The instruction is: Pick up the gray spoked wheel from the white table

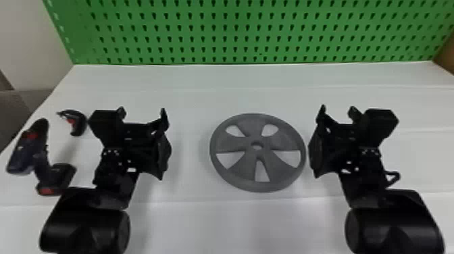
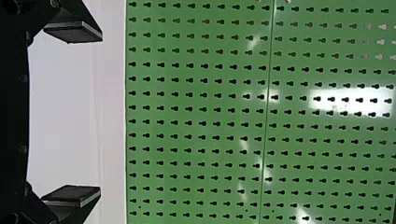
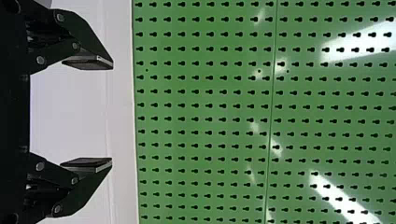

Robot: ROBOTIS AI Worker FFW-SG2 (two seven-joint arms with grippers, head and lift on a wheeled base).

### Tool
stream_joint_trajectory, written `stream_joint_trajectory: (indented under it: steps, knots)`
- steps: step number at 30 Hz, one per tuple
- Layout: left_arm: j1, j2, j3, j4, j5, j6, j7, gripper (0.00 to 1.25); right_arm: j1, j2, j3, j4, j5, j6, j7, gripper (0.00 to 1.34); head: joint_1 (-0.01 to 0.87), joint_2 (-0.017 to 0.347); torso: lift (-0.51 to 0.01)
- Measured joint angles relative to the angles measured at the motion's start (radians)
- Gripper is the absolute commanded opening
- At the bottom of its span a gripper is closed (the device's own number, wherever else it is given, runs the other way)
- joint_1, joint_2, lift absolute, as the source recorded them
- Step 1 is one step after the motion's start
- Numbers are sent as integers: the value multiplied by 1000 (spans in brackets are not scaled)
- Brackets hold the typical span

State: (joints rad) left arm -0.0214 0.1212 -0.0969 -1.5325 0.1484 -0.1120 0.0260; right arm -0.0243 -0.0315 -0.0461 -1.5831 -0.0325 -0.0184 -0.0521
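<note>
Gray spoked wheel (image 1: 233, 146) flat on the white worktop (image 1: 202, 219), between the spread left gripper (image 1: 142, 111) and the spread right gripper (image 1: 338, 109), nearer the right
A drill (image 1: 25, 152) and a curved black-and-red item (image 1: 80, 124) sit outward of the left gripper, toward the worktop's left edge; a green pegboard (image 1: 236, 33) lines the back edge

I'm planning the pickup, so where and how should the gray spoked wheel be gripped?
Probably by its rim at the right side, coming from above with the nearby open right gripper: one finger outside, the other down through the lower-right opening. The wheel lies flat, and that opening reaches the rim's inner edge.
</note>
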Motion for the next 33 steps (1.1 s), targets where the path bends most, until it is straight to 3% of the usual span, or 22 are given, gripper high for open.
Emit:
stream_joint_trajectory:
  steps: [27,33]
  knots:
    - [0,0,-3,0,2,0,0,1120,3,7,-10,0,3,1,0,815,767,35,-107]
    - [0,0,-2,0,4,0,0,1120,-19,7,-11,-23,3,59,0,816,767,35,-107]
